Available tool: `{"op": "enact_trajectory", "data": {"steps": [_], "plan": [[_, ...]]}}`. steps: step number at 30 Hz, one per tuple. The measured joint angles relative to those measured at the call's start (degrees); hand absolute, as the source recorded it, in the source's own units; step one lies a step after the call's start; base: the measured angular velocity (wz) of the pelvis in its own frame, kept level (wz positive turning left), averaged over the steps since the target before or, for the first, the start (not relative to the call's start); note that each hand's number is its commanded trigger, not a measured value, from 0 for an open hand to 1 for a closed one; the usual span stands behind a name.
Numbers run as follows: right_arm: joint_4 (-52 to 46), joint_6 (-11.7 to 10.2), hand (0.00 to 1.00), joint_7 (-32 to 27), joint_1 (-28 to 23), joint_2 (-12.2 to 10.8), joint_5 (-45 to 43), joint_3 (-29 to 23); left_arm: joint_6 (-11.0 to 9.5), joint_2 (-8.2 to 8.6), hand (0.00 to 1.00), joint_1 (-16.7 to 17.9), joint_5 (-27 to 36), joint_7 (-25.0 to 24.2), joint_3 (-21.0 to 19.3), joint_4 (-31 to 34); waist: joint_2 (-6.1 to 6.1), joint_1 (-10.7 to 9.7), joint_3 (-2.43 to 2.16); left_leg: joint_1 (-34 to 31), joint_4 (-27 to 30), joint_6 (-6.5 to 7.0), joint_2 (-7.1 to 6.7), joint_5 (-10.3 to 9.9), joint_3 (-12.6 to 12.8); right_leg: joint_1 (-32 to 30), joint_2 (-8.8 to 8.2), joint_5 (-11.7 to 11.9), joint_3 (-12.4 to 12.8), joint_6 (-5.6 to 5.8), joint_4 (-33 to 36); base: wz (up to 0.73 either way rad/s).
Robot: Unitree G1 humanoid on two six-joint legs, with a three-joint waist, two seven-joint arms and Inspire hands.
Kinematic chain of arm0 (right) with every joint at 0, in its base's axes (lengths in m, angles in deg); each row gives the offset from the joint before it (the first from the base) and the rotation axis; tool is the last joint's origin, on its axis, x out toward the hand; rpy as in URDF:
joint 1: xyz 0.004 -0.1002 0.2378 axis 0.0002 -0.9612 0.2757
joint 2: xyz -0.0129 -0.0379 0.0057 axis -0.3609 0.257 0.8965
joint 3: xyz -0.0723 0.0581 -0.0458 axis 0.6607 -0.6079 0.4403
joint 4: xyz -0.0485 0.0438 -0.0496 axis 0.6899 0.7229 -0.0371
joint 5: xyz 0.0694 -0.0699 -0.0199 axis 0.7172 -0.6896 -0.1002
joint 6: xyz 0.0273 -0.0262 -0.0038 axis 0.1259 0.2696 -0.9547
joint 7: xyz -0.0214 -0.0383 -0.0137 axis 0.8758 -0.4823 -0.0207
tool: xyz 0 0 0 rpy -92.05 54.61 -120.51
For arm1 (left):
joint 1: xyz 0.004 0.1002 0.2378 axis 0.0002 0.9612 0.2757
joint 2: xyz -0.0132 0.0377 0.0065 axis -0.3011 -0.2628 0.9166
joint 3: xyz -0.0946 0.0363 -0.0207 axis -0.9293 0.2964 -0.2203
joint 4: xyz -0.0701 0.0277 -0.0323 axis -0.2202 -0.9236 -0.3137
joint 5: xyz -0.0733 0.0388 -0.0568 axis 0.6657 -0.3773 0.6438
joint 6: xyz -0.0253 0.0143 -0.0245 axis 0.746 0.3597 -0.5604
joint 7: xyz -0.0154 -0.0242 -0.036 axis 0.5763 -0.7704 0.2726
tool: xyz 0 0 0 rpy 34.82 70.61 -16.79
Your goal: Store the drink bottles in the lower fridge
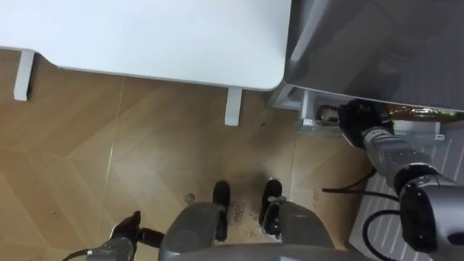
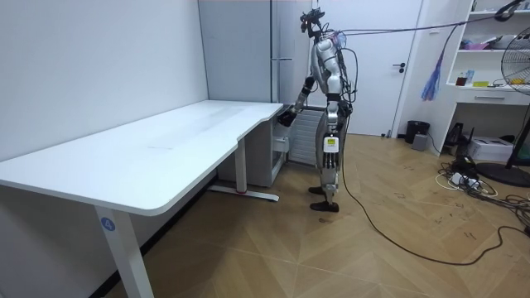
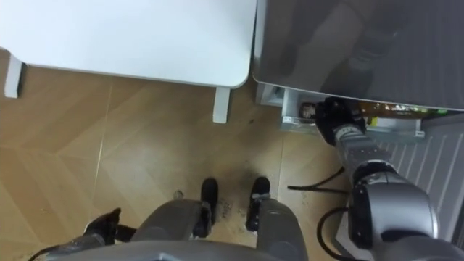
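Where the robot stands: at the corner of the white table (image 1: 145, 36), facing the grey fridge (image 1: 362, 43), right arm stretched into its lower opening.
Right hand (image 1: 360, 119): at the lip of the lower shelf; whether its fingers clasp anything I cannot tell.
Drink (image 1: 328, 114): a small bottle-like thing just left of that hand, touching it or nearly so, on the shelf edge.
Beyond the hand: amber-brown shapes along the shelf to its right, too indistinct to name.
Ribbed white panel (image 3: 442, 159): below and right of the hand, likely the open door.
Left hand (image 1: 129, 226): low at the robot's side, fingers relaxed, empty.
Doing it well: push the drink deeper so it stands upright, clear of the edge, then draw the hand straight out without brushing it.
Writing: none legible; a blue round sticker (image 2: 108, 222) on the table leg is too small to read.
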Motion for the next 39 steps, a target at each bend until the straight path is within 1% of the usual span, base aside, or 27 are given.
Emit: {"op": "enact_trajectory", "data": {"steps": [1,7,9,17,23,24,27,32,39], "plan": [[0.0,0.15,0.0,0.0,0.08,0.0,-0.07,0.1,0.0,0.0,0.0,-0.01,0.0,0.01,0.0,0.0,0.0,0.06,0.0,-0.13,0.0,-0.01,0.0,0.05,0.0,-0.09,-0.07,0.01,-0.09,-0.02,0.0,0.09],[0.01,0.35,0.0,0.0,1.15,0.31,0.06,1.02,0.19,0.0,0.0,-0.05,0.02,-0.09,0.43,0.0,0.08,1.06,0.01,-1.49,-0.08,-0.13,0.01,0.65,-0.07,-1.23,-0.26,0.2,-0.83,-0.27,0.09,0.07],[0.0,0.87,0.0,0.04,1.47,0.68,0.08,1.03,0.43,0.0,0.0,0.07,0.16,-0.19,0.89,-0.07,0.12,1.22,0.01,-1.65,-0.09,-0.14,0.02,0.76,-0.07,-1.22,-0.37,0.2,-1.22,-0.27,0.07,0.1],[0.16,1.04,0.0,0.53,2.01,1.06,-0.14,1.05,0.79,-0.03,0.0,0.08,3.69,-0.07,1.43,-0.07,0.2,1.06,0.05,-1.76,-0.05,-0.05,-0.03,0.87,-0.02,-1.17,-0.52,0.21,-1.5,-0.25,0.04,0.02],[0.14,1.05,0.0,0.86,2.02,1.38,-0.15,1.12,0.77,-0.04,0.0,0.08,6.23,0.0,1.78,-0.06,0.51,1.1,0.24,-1.76,-0.05,-0.05,-0.04,0.88,0.1,-1.14,-0.59,0.2,-1.35,-0.24,0.08,0.0],[0.13,1.05,0.0,0.85,2.02,1.52,-0.15,1.28,0.74,-0.09,0.0,0.08,6.54,0.23,2.44,-0.06,0.55,1.13,0.26,-1.72,-0.06,-0.03,-0.04,0.89,0.3,-1.14,-0.63,0.18,-1.27,-0.21,0.14,0.0],[0.09,1.04,0.0,0.71,2.02,2.08,-0.14,2.18,0.68,-0.23,0.0,0.08,6.7,0.56,3.43,-0.05,0.68,1.15,0.26,-1.65,-0.14,0.13,0.04,0.99,1.55,-1.15,-0.81,0.11,-1.24,-0.11,0.24,0.0],[0.03,0.9,0.0,0.21,2.02,2.33,-0.14,2.17,0.69,-0.28,0.0,0.08,6.65,1.25,4.37,-0.05,0.71,1.13,0.24,-1.63,-0.14,0.3,-0.07,1.09,1.82,-1.09,-1.04,0.06,-1.36,-0.01,0.3,0.0],[0.03,0.89,0.0,0.17,1.92,2.42,-1.54,2.17,0.69,-0.29,0.0,0.09,6.55,0.81,4.26,0.0,0.98,0.8,0.15,-1.26,-0.14,0.3,0.01,1.09,1.92,-0.55,-0.95,0.06,-1.45,-0.01,0.05,0.0]]}}
